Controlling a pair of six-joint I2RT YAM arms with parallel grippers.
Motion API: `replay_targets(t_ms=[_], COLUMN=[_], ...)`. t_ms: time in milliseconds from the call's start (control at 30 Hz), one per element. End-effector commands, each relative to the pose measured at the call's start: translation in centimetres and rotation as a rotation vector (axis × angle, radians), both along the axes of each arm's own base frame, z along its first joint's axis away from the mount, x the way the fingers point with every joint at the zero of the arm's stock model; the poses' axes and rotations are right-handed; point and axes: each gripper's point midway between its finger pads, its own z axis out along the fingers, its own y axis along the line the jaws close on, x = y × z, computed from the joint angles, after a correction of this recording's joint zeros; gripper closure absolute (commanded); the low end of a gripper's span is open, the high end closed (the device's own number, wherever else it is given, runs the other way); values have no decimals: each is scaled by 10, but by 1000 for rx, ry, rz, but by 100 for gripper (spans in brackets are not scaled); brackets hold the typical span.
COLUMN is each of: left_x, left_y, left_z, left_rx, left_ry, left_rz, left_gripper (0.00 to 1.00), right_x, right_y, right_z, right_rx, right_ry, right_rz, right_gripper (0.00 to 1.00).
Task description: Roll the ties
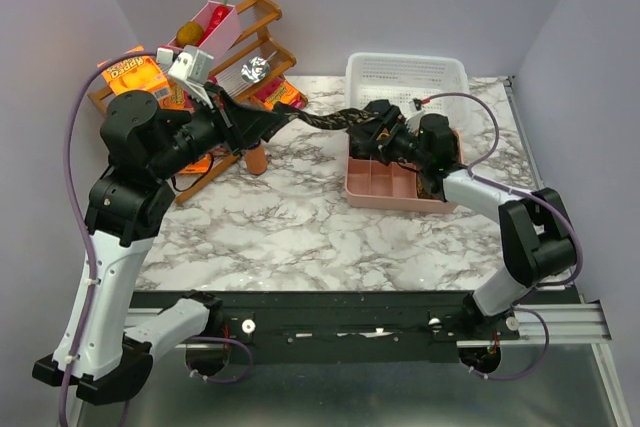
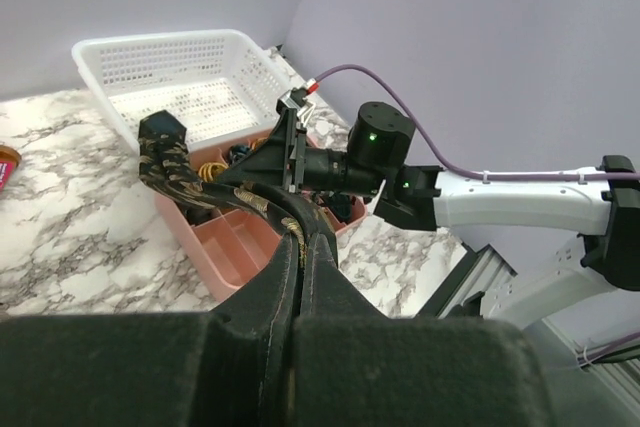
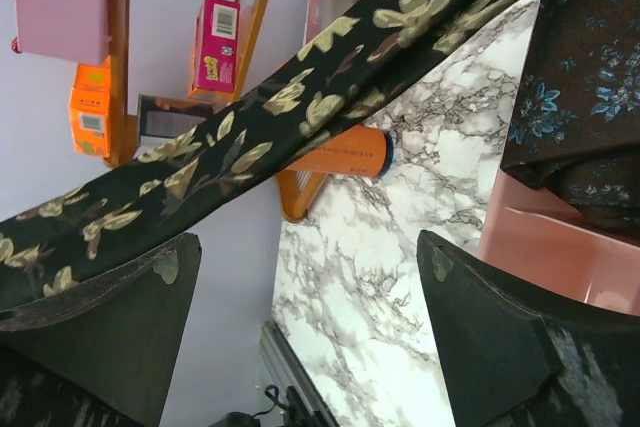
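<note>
tray (image 1: 385,187): pink divider tray, under the right arm.
tie (image 1: 320,119): airborne, stretched between both grippers, left of tray.
left gripper (image 2: 300,242): clenched on tie.
right gripper (image 1: 365,122): fingers spread, tie only draped over one.
risk: extra tension could slide the tie off that finger, and the wrap would loosen.

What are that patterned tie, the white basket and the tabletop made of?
The tie looks like soft woven fabric, black with gold leaves, slightly glossy. The white basket seems moulded plastic: a regular grid of holes. The tabletop looks like marble, though its grey veining could be a printed laminate.
</note>
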Motion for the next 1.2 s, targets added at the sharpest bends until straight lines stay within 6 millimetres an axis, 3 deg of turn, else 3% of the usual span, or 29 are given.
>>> replay_targets(t_ms=[0,533,600,867,933,1067,1100,1133,1167], left_x=[-11,-46,-54,-81,-96,-109,-110,-110,-111], left_y=[12,14,12,3,0,0,-1,-1,-1], left_z=[1,8,11,19,22,29,28,29,29], left_rx=[5,2,-2,-8,-13,-21,-20,-20,-21], left_ry=[-20,-100,-120,-187,-215,-262,-264,-264,-267], left_rz=[42,-27,-57,-189,-254,-290,-297,-297,-297], left_gripper=[100,100,100,100,100,100,100,100,100], right_x=[18,71,76,98,103,106,107,109,110], right_y=[6,24,25,30,30,29,28,27,25], right_z=[3,-8,-18,-27,-29,-26,-25,-25,-22], right_rx=[49,127,125,111,108,108,108,106,103], right_ry=[24,86,104,127,134,116,112,110,101], right_rz=[-3,-49,-52,-80,-84,-94,-96,-104,-110], right_gripper=[4,7,9,14,16,42,55,83,88])
